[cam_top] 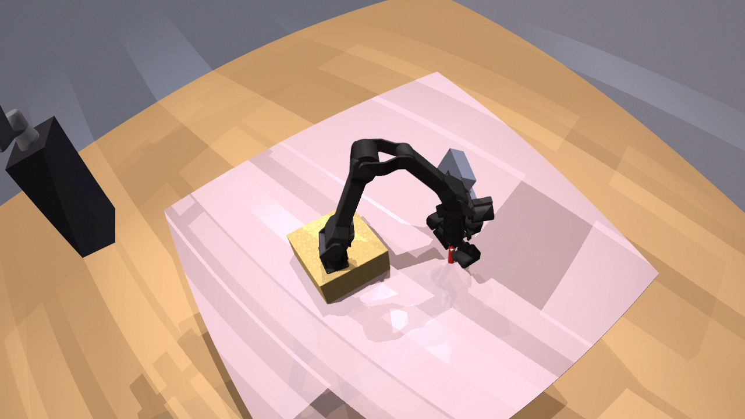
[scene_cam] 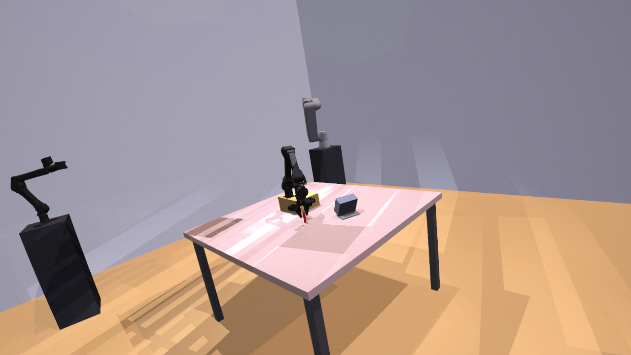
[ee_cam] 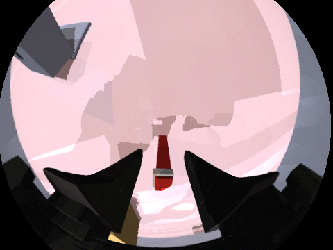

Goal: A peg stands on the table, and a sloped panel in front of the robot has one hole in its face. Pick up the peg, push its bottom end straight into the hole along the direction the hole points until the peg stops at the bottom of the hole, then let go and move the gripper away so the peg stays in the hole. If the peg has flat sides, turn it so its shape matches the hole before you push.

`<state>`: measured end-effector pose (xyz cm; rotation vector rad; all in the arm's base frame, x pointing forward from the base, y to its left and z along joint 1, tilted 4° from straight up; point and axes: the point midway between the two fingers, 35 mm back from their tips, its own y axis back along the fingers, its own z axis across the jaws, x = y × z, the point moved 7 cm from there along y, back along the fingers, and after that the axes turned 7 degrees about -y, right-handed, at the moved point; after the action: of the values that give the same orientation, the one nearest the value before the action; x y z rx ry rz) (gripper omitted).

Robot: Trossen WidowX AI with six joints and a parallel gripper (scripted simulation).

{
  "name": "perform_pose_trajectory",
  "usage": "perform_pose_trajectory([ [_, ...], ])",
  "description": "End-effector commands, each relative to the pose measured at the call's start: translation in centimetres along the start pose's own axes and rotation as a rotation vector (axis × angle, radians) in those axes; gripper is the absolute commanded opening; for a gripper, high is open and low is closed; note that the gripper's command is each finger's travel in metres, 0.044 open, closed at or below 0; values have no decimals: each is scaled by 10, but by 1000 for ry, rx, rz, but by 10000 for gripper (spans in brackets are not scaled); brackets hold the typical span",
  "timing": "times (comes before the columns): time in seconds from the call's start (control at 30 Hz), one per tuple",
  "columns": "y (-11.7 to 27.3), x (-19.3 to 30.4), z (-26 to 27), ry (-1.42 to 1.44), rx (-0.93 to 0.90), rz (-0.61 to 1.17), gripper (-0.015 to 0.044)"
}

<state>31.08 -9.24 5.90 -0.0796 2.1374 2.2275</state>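
Note:
A slim red peg (cam_top: 450, 255) (scene_cam: 303, 219) (ee_cam: 164, 156) with a pale band near its top stands upright on the pink table (cam_top: 614, 270) (scene_cam: 397, 207). My gripper (ee_cam: 163, 153) points down over the peg with its fingers on either side of the upper part. The wrist view shows a gap between the peg and each finger, so it is open, about halfway. The blue-grey sloped panel (cam_top: 458, 164) (scene_cam: 346, 205) (ee_cam: 45, 43) stands apart from the peg, at the upper left in the wrist view. A dark spot at its left edge there may be the hole, which is hidden in the top and exterior views.
My arm is mounted on a yellow block (cam_top: 304, 239) (scene_cam: 287, 203) (ee_cam: 130, 223), which lies near the fingers' lower left in the wrist view. A black arm (scene_cam: 27, 196) and a grey arm (scene_cam: 311, 121) stand on dark pedestals away from the table.

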Motion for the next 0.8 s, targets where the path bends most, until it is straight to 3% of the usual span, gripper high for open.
perform_pose_trajectory([
  [0.0, 1, 0, 0, 0, -1, -1, 125],
  [0.13, 1, 0, 0, 0, -1, -1, 20],
  [0.23, 1, 0, 0, 0, -1, -1, 0],
  [0.77, 15, -2, -1, -1, -1, -1, 0],
])
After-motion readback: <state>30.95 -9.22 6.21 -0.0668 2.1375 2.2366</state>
